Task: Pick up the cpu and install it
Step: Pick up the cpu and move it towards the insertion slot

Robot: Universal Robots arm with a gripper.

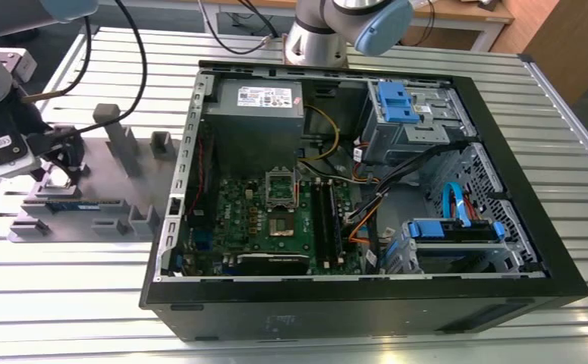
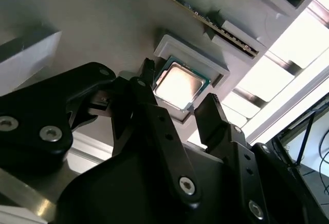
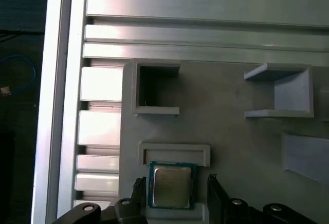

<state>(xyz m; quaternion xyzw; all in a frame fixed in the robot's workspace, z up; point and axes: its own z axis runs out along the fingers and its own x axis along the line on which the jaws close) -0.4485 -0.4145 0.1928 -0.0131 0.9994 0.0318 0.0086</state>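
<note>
— Where is the cpu [image 3: 172,185]?
— At the exterior view's left, in a pocket of a grey tray [image 1: 96,178] on the table [image 1: 71,303].
— And the gripper [image 2: 179,93]?
— Part open, fingers [image 3: 213,190] straddling the cpu with gaps either side, holding nothing.

Shiny metal cpu [image 3: 171,185], matt grey plastic holder [image 3: 231,131], matt blk tool [image 2: 180,84]

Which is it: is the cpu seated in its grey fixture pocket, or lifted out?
Seated. The cpu lies flat in a pocket of the grey fixture, and the open gripper straddles it, one finger at each side.
</note>
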